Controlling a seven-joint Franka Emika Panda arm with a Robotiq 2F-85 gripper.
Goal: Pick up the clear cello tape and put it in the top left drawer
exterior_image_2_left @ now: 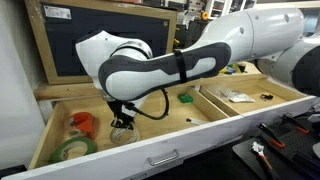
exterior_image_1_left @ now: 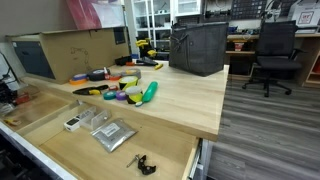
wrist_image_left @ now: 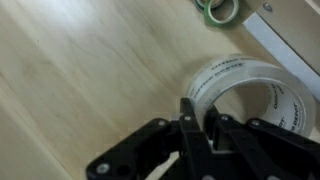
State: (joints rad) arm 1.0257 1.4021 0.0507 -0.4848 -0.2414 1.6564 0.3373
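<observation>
The wrist view shows the gripper (wrist_image_left: 203, 118) clamped shut on the wall of the clear cello tape (wrist_image_left: 245, 68), low inside the top left drawer (wrist_image_left: 90, 70). An exterior view (tape indistinct there) shows a green roll (exterior_image_2_left: 75, 148) near it.

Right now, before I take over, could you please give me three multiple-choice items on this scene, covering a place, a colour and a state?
1. Where is the clear cello tape?
A) on the desktop
B) in the top left drawer
C) on the floor

2. What colour is the other tape roll in that drawer?
A) green
B) blue
C) black

3. How is the gripper?
A) wide open
B) shut on the tape's wall
C) out of view

Answers:
1 B: an exterior view shows it inside the drawer, under the gripper.
2 A: it shows green in the wrist view and in an exterior view.
3 B: the wrist view shows it pinching the roll's wall.
</observation>
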